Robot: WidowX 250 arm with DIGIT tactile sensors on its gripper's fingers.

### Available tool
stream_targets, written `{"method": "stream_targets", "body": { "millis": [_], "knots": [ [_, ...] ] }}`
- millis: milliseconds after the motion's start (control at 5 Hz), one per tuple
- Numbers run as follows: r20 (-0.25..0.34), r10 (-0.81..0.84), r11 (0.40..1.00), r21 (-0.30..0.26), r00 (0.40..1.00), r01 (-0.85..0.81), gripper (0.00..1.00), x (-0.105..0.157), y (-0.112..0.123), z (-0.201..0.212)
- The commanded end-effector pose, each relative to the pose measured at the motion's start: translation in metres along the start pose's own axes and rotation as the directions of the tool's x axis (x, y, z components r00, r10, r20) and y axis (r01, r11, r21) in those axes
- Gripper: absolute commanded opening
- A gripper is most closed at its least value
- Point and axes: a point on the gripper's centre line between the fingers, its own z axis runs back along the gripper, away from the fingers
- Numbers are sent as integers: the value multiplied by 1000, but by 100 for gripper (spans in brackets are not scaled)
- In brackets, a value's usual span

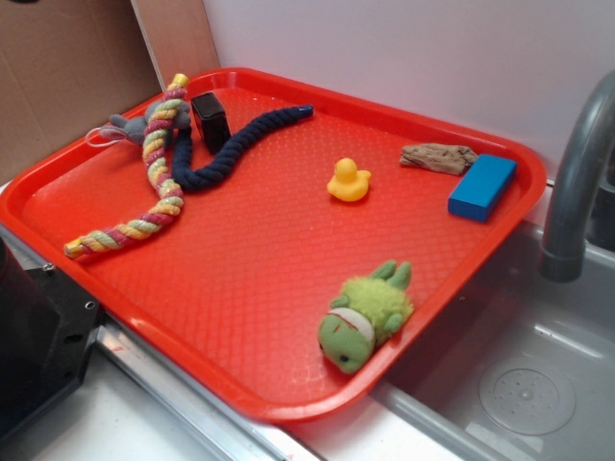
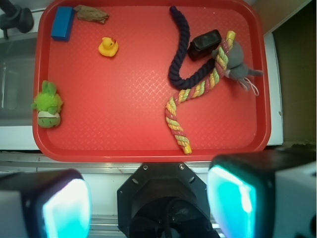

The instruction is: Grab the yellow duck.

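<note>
The yellow duck (image 1: 349,181) is a tiny smooth rubber duck with an orange beak. It stands upright on the red tray (image 1: 240,288), right of centre toward the back. In the wrist view the duck (image 2: 108,47) is near the tray's far left part. My gripper (image 2: 148,206) is open and empty, high above the tray's near edge, far from the duck. Its two teal pads (image 2: 67,210) stand wide apart. The gripper does not show in the exterior view.
On the tray lie a green plush toy (image 1: 365,315), a blue block (image 1: 481,186), a brown scrap (image 1: 437,157), a dark blue rope (image 1: 231,152), a multicoloured rope (image 1: 159,173), a grey mouse toy (image 1: 130,128) and a black box (image 1: 209,118). A grey faucet (image 1: 577,182) and sink (image 1: 519,384) are to the right.
</note>
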Motion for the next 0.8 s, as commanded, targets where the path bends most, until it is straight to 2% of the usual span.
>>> {"method": "stream_targets", "body": {
  "millis": [0, 200, 400, 600],
  "knots": [
    [0, 0, 1000, 0, 1000, 0, 100, 0, 0, 0],
    [-32, -131, 991, 5, 991, 132, 100, 39, 11, -49],
    [38, -373, 928, 8, 927, 373, 100, 90, -31, -79],
    [35, -543, 840, 32, 839, 542, 100, 128, -66, -115]
  ]
}}
